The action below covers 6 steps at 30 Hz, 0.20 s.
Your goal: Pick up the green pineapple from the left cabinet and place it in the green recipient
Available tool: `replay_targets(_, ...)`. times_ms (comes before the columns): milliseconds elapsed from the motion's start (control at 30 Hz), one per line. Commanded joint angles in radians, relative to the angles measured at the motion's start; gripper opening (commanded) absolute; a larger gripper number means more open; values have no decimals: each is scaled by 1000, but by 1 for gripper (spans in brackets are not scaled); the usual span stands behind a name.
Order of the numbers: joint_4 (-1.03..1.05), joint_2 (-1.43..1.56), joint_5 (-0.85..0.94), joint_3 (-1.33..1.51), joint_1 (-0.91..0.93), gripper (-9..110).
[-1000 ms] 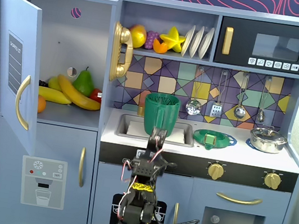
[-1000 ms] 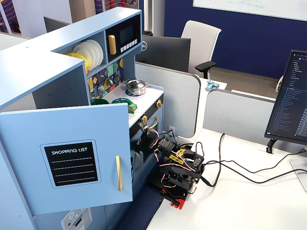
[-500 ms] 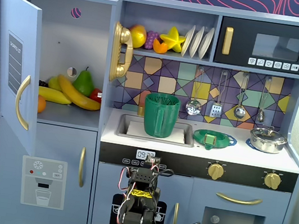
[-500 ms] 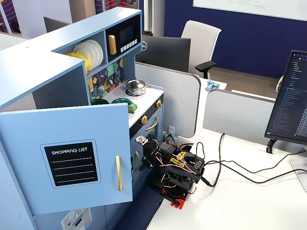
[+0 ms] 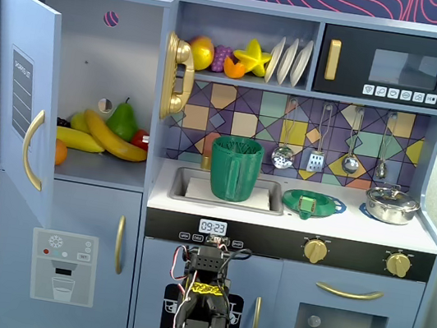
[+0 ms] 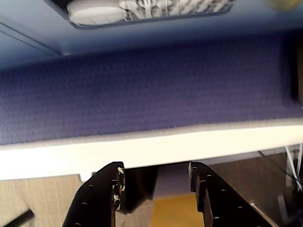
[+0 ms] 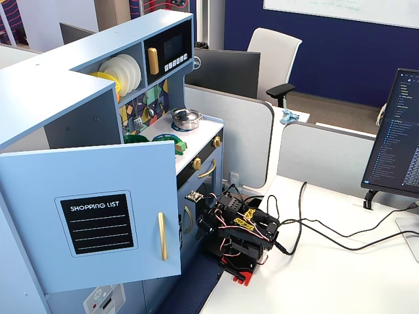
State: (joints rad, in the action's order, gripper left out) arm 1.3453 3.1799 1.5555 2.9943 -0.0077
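Observation:
The left cabinet (image 5: pixel 104 71) stands open, its blue door (image 5: pixel 24 91) swung out to the left; the door fills the foreground in the other fixed view (image 7: pixel 98 216). Inside lie bananas (image 5: pixel 102 136), a dark-green pear (image 5: pixel 123 120) and other fruit. A small yellow-green piece (image 5: pixel 81 120) shows behind the bananas; I cannot tell whether it is the green pineapple. The green recipient (image 5: pixel 234 168) stands upright in the sink. My arm (image 5: pixel 199 311) is folded low in front of the kitchen, far from both. In the wrist view my gripper (image 6: pixel 156 182) is open and empty.
A flat green dish (image 5: pixel 313 203) and a metal pot (image 5: pixel 391 205) sit on the counter right of the sink. Fruit and plates fill the upper shelf (image 5: pixel 244 56). The arm's base (image 7: pixel 242 232) stands on a white desk with cables; a monitor (image 7: pixel 399 144) is at the right.

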Motion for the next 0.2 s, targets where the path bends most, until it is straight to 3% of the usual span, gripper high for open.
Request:
replay_targets(0, 173, -3, 61, 2, -26, 9)
replay_targets(167, 187, -3, -43, 2, -28, 10)
